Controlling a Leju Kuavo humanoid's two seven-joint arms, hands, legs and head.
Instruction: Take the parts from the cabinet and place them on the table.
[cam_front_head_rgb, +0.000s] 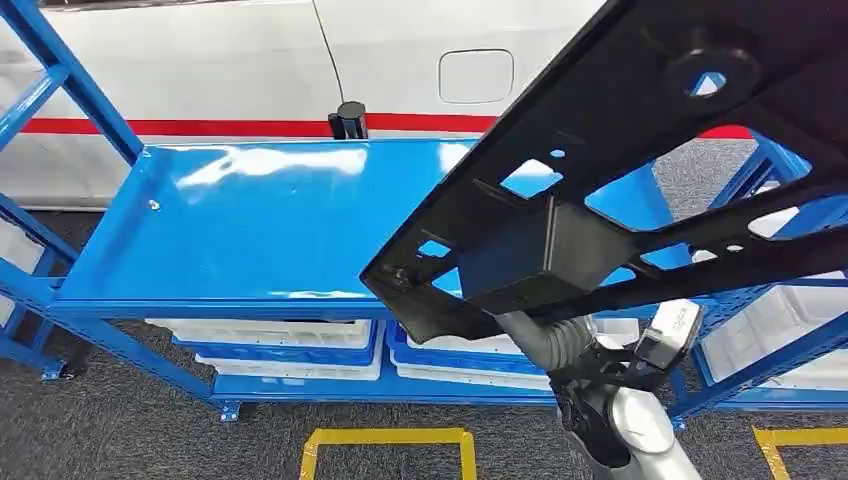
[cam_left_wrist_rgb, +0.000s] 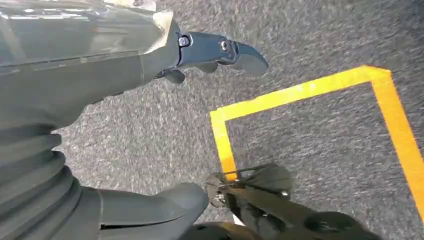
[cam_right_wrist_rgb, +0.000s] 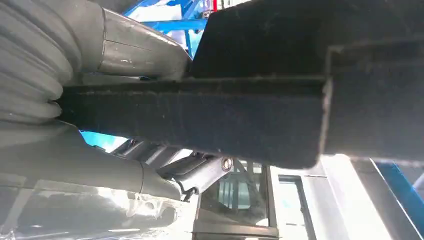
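Black plastic part (cam_front_head_rgb: 640, 170), long and flat with many cut-out openings, crosses the right half of the head view from the upper right corner down to the centre, and it hangs above the blue tabletop (cam_front_head_rgb: 250, 220) without touching it. The right hand (cam_right_wrist_rgb: 100, 115) holds the part from below: in the right wrist view the grey thumb lies over one face of a thick black bar and the darker fingers (cam_right_wrist_rgb: 200, 172) curl under the other face, so the fingers are pinching the part. In the head view this hand sits at the lower centre, mostly hidden under the part. The left hand (cam_left_wrist_rgb: 150, 75) hangs over the grey floor (cam_left_wrist_rgb: 150, 135) with its yellow tape line (cam_left_wrist_rgb: 300, 92); its fingers seem spread and hold nothing, though the view is turned and partly blurred. White bins (cam_front_head_rgb: 270, 340) stand on the lower shelf. I judge the main risk is that the grip is far from the part's middle, so the long free end may swing, twist in the hand, or strike the blue frame at the right before it is laid down.
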